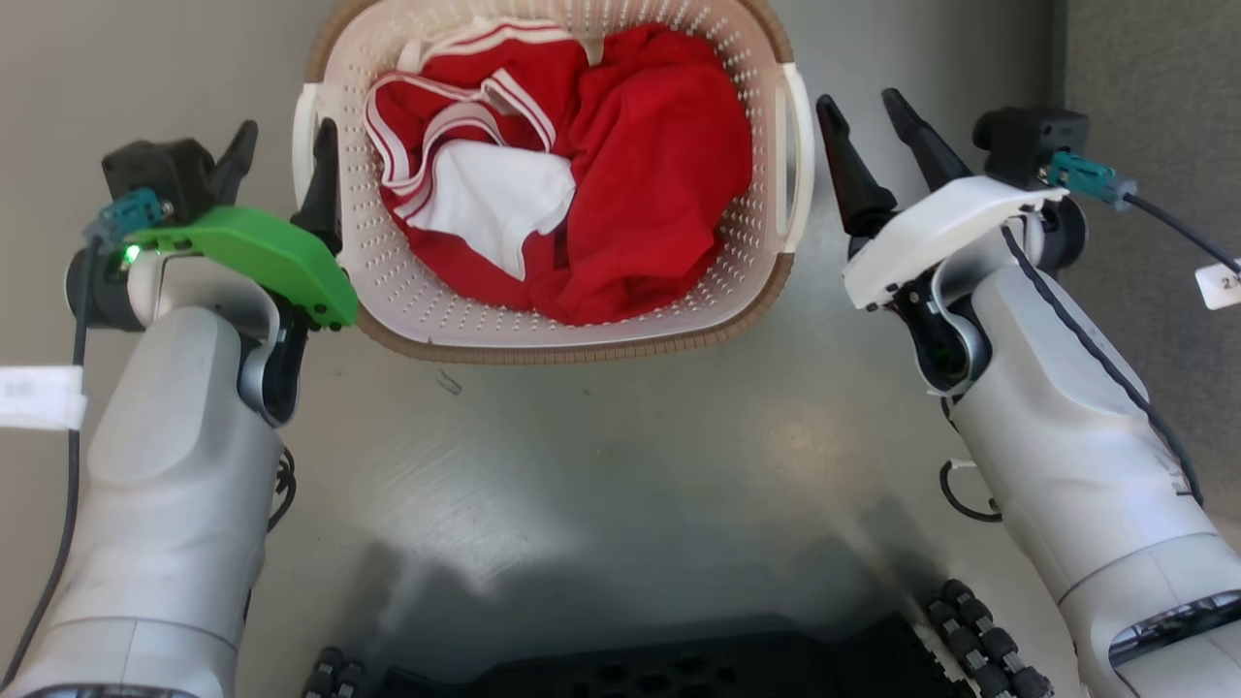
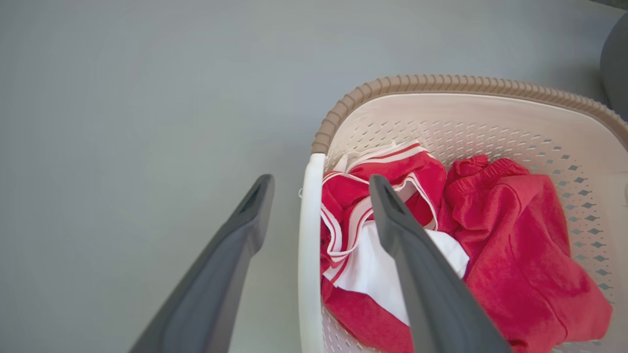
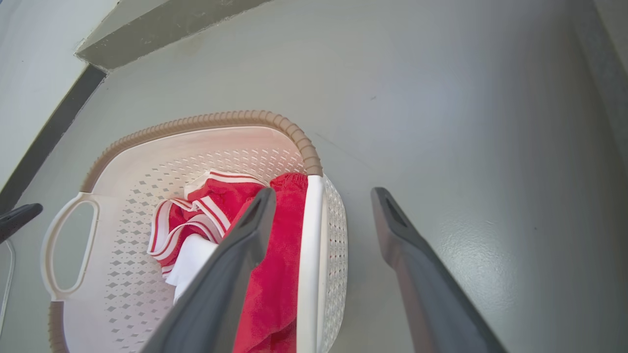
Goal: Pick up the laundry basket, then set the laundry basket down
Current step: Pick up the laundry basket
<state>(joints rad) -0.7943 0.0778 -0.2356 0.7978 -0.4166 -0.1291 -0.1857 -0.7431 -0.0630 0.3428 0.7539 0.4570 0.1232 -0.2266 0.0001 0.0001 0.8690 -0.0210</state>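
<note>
Looking down through the head camera, I have the robot's dark base [image 1: 630, 674] nearest me at the bottom edge. The left forearm [image 1: 165, 504] and the right forearm [image 1: 1066, 436] rise on either side of it over the grey floor [image 1: 601, 465].

Further up, the left gripper [image 1: 281, 160] has its fingers spread. In its wrist view, the left gripper [image 2: 320, 186] has the basket's white left handle [image 2: 310, 245] lying in the gap, with one finger outside and the other above the laundry. The right gripper [image 1: 858, 107] is spread as well. In its wrist view, the right gripper [image 3: 324, 193] brackets the white right handle [image 3: 309, 264] the same way. I cannot tell whether any finger touches the plastic.

Between the two grippers is the laundry basket [image 1: 543, 351], which appears to stand on the floor. Its brown rim [image 2: 441, 84] curves round cream perforated walls. Inside it lie red clothes [image 1: 659, 165] with white stripes and a white cloth [image 1: 494, 199].

Beyond the basket, the right wrist view shows a pale wall [image 3: 29, 59] with a dark strip at its foot.
</note>
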